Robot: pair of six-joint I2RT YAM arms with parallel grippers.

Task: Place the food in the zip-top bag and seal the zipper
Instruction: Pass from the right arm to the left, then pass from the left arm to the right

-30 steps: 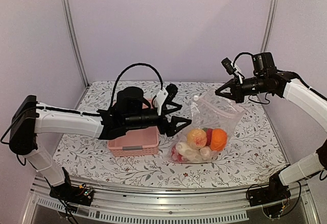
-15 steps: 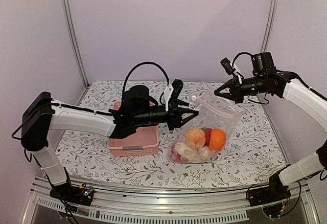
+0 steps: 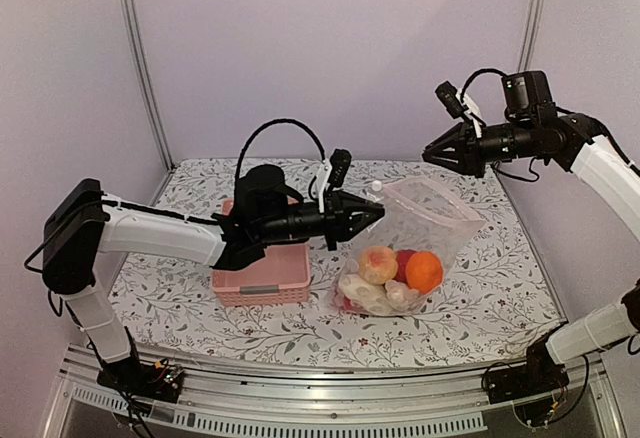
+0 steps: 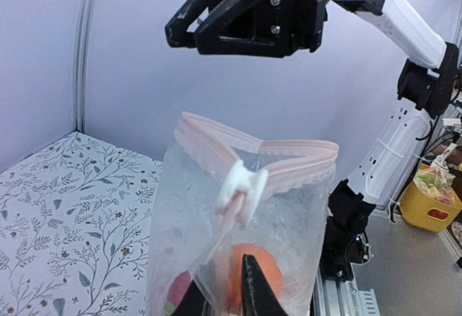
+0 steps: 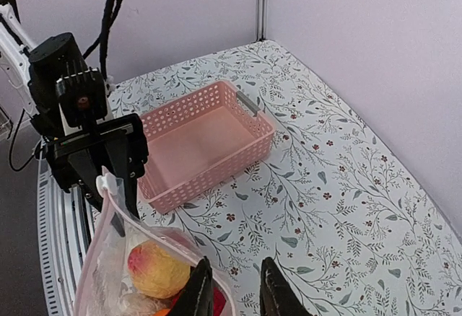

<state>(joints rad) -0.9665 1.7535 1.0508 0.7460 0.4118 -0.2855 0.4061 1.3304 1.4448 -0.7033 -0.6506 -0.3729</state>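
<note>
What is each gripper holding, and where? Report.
The left gripper pinches the bag at its side edge, just below the zipper. The right gripper hangs above, holding nothing.

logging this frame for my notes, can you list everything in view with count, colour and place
zip-top bag: 1, clear, upright right of table centre
zipper: 1, pale pink strip along bag mouth, white slider on it
food: several pieces in bag bottom; peach-yellow, orange, red, white
basket: 1, pink, empty, left of bag
table: 1, white floral cover
left hand: 1, black, at bag's left top edge
right hand: 1, black, above bag's right side; grip unclear
</note>
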